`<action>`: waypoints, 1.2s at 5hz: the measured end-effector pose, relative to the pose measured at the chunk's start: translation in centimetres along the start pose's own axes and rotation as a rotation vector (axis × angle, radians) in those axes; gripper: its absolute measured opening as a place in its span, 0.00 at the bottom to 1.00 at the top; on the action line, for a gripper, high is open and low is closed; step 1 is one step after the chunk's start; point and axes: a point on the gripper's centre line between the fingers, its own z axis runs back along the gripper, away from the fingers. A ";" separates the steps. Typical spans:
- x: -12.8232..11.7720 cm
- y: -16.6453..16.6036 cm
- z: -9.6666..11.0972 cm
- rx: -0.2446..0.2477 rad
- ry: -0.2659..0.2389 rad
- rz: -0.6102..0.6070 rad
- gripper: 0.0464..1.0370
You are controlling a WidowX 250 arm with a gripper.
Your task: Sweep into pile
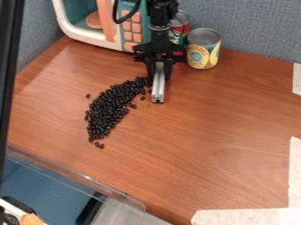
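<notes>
Likely beans (110, 105) left of the claw (159, 76)

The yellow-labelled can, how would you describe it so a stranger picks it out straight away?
Find the toy microwave at the back of the wooden table. To its right in the picture stand a red-labelled can and, nearer and further right, the can you want: its label is yellow, not red.
</notes>
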 end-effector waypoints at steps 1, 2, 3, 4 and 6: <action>-0.8 1.1 -0.1 0.004 0.014 0.117 0.33; -1.5 2.5 0.0 0.005 0.004 0.185 0.33; -2.1 3.9 0.0 0.034 -0.003 0.207 0.33; -2.2 4.7 0.1 0.059 -0.010 0.223 0.33; -1.8 6.5 1.0 0.063 -0.022 0.227 0.33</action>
